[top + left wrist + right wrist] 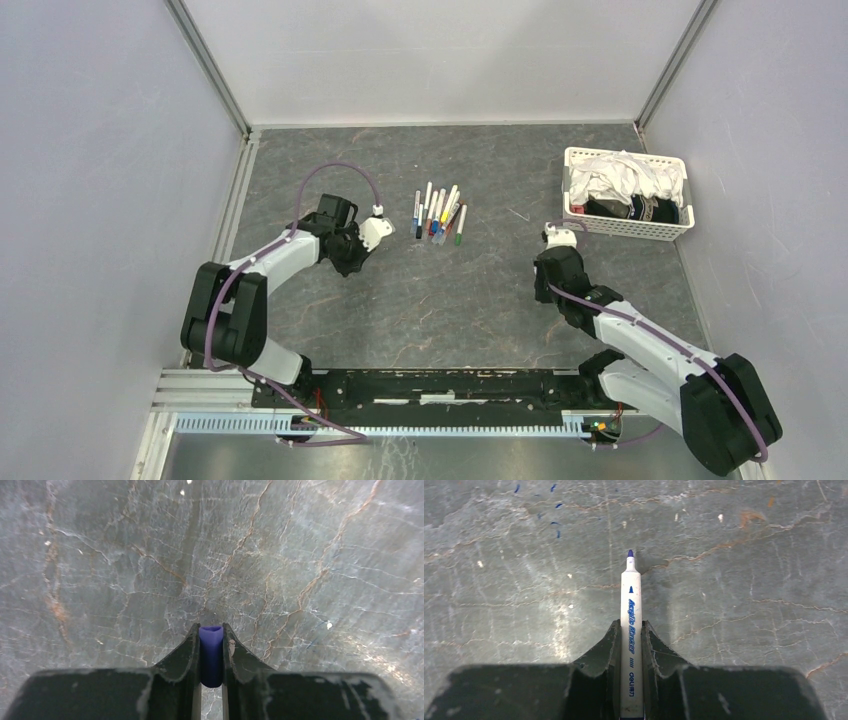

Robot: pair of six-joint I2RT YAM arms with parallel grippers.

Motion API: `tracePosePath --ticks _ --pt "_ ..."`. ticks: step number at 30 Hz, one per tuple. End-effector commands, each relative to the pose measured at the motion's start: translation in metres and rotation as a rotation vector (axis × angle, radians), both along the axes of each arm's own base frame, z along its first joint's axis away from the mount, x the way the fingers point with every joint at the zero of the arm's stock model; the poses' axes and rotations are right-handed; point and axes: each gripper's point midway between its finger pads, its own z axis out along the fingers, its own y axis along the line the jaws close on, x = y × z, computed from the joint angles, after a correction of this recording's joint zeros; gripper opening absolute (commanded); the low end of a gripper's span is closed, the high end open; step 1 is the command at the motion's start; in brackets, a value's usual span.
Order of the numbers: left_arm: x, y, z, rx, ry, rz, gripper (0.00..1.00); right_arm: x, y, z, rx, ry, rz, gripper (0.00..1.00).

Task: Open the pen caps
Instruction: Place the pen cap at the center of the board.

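Gripping a stubby blue-violet pen cap point(211, 655), the left gripper point(211, 630) is clamped on it over the grey veined table point(480, 300), the cap sitting upright in the narrow slot between the black jaws. Toward the middle of the table lies a loose cluster of white-barrelled pens point(440, 213) with mixed coloured ends. Further right, the right gripper point(630, 627) is closed around an uncapped white pen point(630, 597), blue lettering along its barrel, blue tip bare and pointing forward. A white basket point(630, 229) of cloth point(620, 175) stands at far right
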Motion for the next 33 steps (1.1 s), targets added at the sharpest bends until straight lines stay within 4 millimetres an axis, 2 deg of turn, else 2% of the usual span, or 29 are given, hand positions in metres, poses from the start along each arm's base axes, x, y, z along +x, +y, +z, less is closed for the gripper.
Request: tracePosePath --ticks 1,3,6,7,12,17,22,27,29,33 --pt "0.007 0.003 -0.012 0.002 -0.029 0.061 0.23 0.006 -0.017 -0.006 -0.030 -0.012 -0.088 0.03" --pt "0.003 0.002 -0.016 -0.005 -0.015 0.056 0.41 0.002 -0.021 -0.015 -0.034 0.035 -0.104 0.16" --pt "-0.002 -0.002 -0.013 -0.028 0.005 0.052 0.59 -0.005 -0.023 -0.025 -0.036 0.084 -0.097 0.31" --pt "-0.004 -0.003 -0.010 -0.034 0.014 0.050 0.62 -0.007 -0.025 -0.027 -0.041 0.091 -0.102 0.33" --pt "-0.002 -0.013 0.024 -0.091 0.007 0.039 0.95 -0.012 -0.033 -0.026 -0.040 0.096 -0.128 0.44" --pt "0.008 -0.028 0.084 -0.187 -0.013 0.099 1.00 -0.008 -0.036 -0.014 -0.047 0.081 -0.132 0.43" --pt "0.014 -0.037 0.145 -0.257 -0.034 0.141 1.00 0.006 -0.040 0.009 -0.091 0.037 -0.133 0.39" --pt "0.014 -0.038 0.188 -0.310 -0.108 0.172 1.00 0.022 -0.043 0.041 -0.127 -0.008 -0.144 0.38" --pt "0.014 -0.035 0.202 -0.320 -0.137 0.202 1.00 0.032 -0.037 0.057 -0.107 -0.038 -0.130 0.42" --pt "0.013 -0.029 0.221 -0.321 -0.155 0.261 1.00 0.057 -0.002 0.084 0.035 -0.104 -0.076 0.53"
